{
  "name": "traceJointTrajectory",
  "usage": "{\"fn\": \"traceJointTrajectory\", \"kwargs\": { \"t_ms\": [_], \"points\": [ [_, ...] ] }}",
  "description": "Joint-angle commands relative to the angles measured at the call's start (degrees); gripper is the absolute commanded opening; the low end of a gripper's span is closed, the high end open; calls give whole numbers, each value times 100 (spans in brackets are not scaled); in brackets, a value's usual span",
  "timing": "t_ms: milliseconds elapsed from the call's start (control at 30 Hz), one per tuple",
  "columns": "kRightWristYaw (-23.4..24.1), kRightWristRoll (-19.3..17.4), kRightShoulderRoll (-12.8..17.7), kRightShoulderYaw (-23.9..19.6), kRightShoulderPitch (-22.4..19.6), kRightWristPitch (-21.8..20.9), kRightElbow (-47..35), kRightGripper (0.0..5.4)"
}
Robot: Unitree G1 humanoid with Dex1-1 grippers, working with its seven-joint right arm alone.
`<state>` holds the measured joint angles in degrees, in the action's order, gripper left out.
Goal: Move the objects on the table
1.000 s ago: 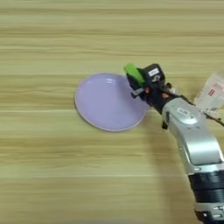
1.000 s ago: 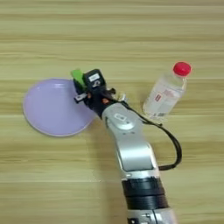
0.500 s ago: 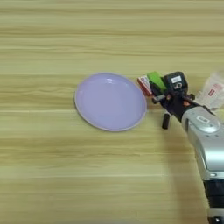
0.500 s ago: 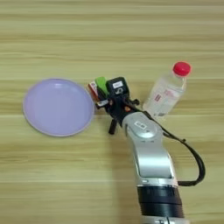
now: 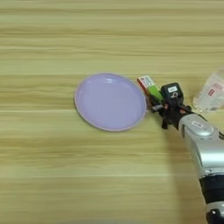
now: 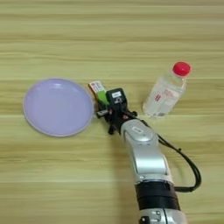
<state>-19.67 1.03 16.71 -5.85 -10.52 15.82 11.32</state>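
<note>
One gripper (image 6: 106,110) down at the plate's right edge, finger state unreadable.
Green block (image 6: 103,97) sits at its tip beside the red-and-white card (image 6: 96,86), just right of the lavender plate (image 6: 57,106); bottle (image 6: 166,91) stands further right on the table (image 6: 52,39), likely awaiting its turn.

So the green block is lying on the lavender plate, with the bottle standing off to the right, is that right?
Not quite. The green block is off the lavender plate, just past its right rim at the right gripper, as the right eye view shows. The bottle does stand off to the right.
</note>
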Motion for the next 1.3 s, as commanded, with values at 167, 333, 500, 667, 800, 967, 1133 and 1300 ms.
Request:
{"fn": "traceJointTrajectory", "kwargs": {
  "t_ms": [167,333,500,667,800,967,1133,1300],
  "points": [
    [38,-66,108,42,-452,-295,-19,140],
    [43,-79,124,60,-508,-359,148,140],
    [51,-71,135,65,-535,-407,259,140],
    [71,-67,140,60,-543,-436,293,184],
    [69,-68,146,62,-548,-446,315,244],
    [77,-68,149,60,-508,-444,188,301],
    [117,-80,197,-6,-404,-368,-257,363],
    [138,-77,211,-5,-261,-225,-837,428]
  ]
}}
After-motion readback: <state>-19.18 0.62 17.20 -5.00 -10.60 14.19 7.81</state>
